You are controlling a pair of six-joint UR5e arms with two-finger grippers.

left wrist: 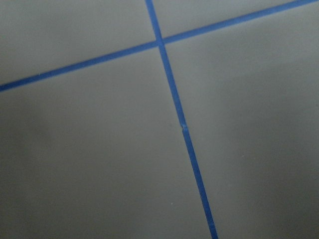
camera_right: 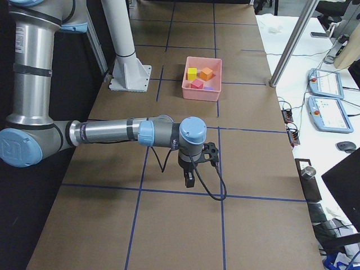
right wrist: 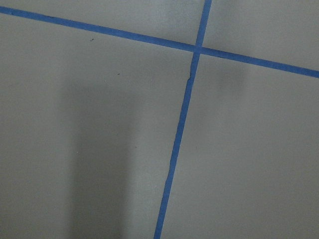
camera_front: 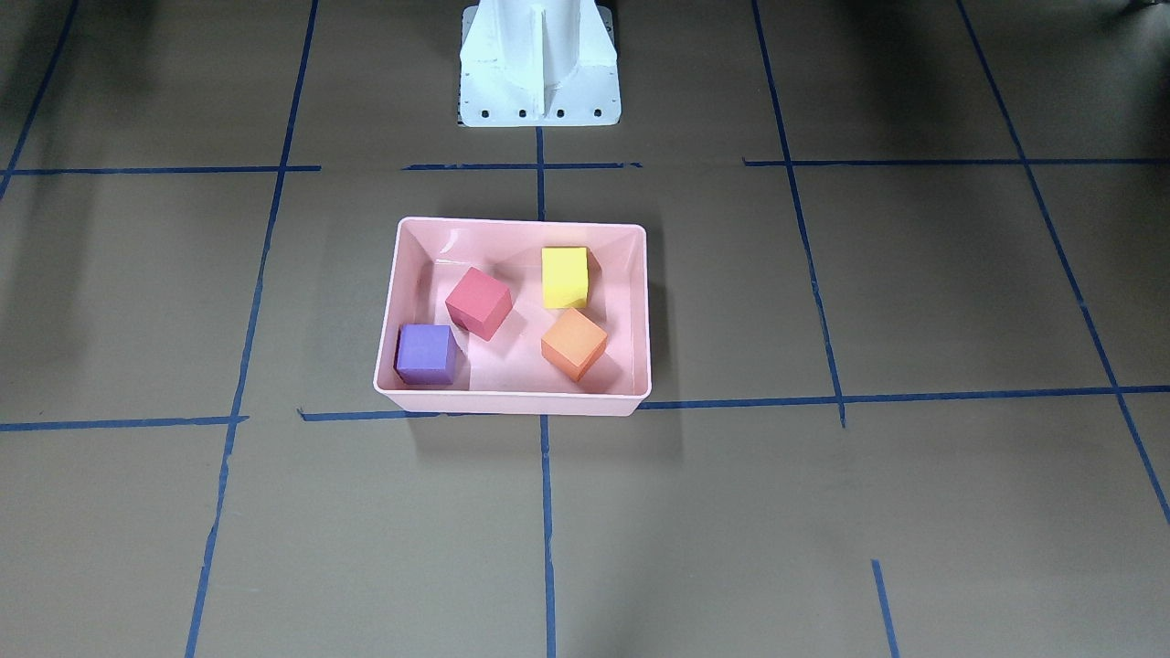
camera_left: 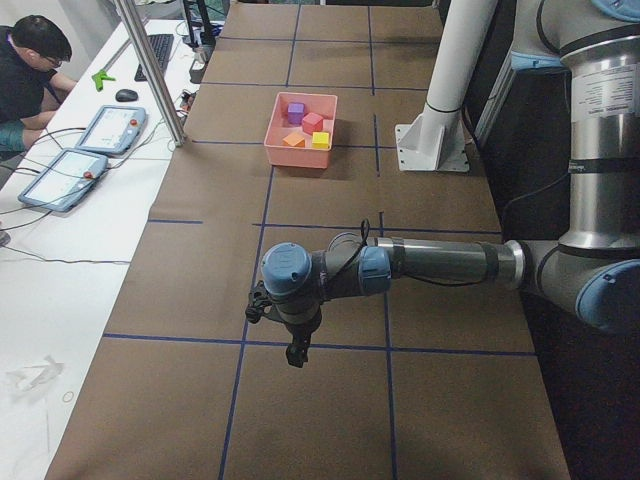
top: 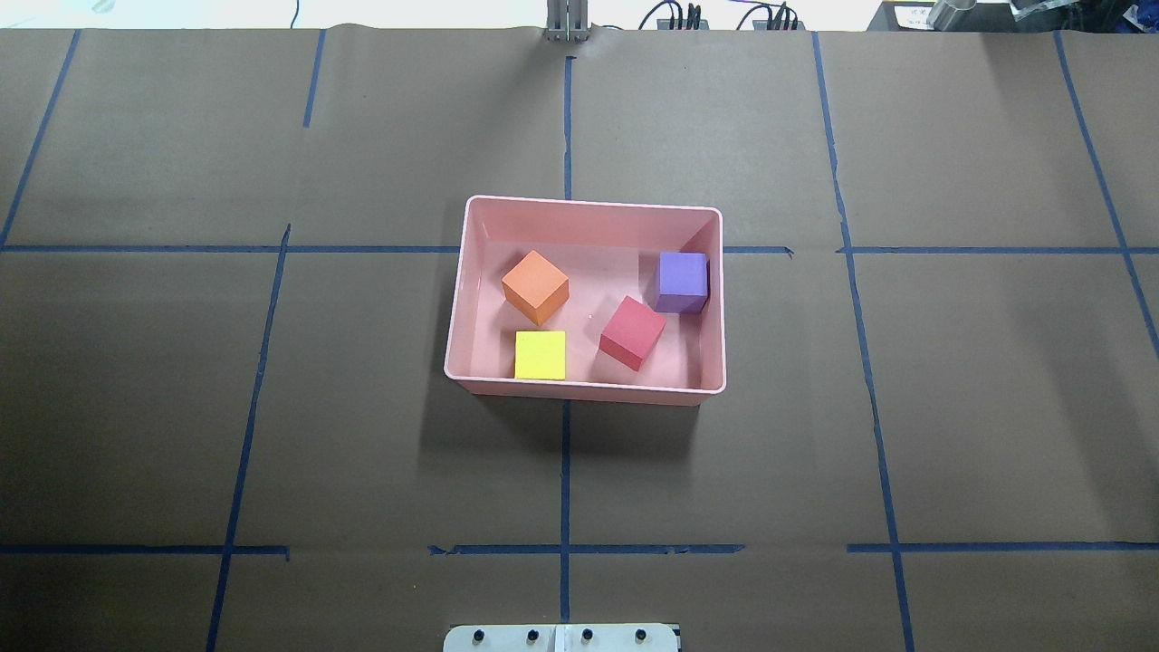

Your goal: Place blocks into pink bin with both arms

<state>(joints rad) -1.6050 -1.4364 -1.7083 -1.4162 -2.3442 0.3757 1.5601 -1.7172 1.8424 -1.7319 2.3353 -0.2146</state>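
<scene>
Brown counter point(top: 272, 407), taped in blue squares. Stretched low over opposite ends, well apart from the blocks: left arm point(camera_left: 440, 262) and right arm point(camera_right: 112, 132), likely parked with no fetching left. Mid-counter, shallow glossy pink bin point(top: 589, 389) with sloped walls. Left hand point(camera_left: 297, 352) and right hand point(camera_right: 189, 179) pointing down, holding no block; how far open, impossible to tell. Inside the bin, unstacked: matte orange block point(top: 535, 287), yellow block point(top: 540, 354), red block point(top: 632, 332), purple block point(top: 682, 282).
</scene>
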